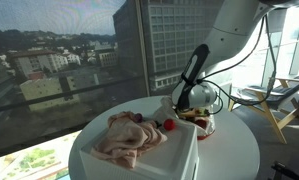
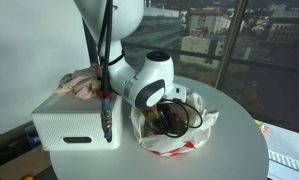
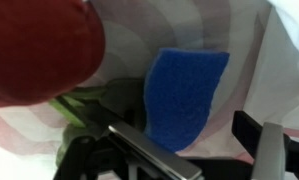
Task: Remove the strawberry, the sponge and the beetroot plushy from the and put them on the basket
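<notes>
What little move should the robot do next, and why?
Probably close the gripper on the blue sponge in the bag. In the wrist view the jaws look open and empty, and the blue sponge already lies inside it beside a red thing, so the sponge seems to be the thing to grip.

The blue sponge (image 3: 184, 95) looks matt and finely porous — foam. The crumpled pink cloth (image 1: 129, 135) looks soft, the white box (image 2: 74, 125) matt plastic — the round white surface (image 1: 234, 150) smooth.
</notes>
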### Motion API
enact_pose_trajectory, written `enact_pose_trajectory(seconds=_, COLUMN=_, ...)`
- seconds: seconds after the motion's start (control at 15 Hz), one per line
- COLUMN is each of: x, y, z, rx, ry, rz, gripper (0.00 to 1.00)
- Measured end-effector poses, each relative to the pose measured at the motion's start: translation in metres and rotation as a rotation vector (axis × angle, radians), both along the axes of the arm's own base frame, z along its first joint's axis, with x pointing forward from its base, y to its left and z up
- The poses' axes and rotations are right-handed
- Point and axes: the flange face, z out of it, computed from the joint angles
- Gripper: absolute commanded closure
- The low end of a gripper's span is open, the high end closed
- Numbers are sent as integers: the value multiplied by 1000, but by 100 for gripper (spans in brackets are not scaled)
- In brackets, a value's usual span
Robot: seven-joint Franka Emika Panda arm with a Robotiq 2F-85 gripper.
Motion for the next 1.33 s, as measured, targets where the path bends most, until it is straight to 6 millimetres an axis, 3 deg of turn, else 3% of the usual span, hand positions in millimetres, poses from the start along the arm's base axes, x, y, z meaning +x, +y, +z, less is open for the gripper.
enact_pose_trajectory(seconds=0.33, x=2, y=-3, z=-7, rx=-3, ry=-3, rz=-5, gripper=66)
enact_pose_trajectory(seconds=0.73, x=2, y=2, z=-5, rx=-12, ry=-10, rz=11, gripper=86)
enact_pose_trajectory(seconds=1.07, x=-10, y=16, z=7, rx=-59, ry=0, rz=51, gripper=78)
enact_pose_trajectory(seconds=1.33, x=-27, y=24, z=37, rx=-151, ry=-4, rz=85, gripper=80)
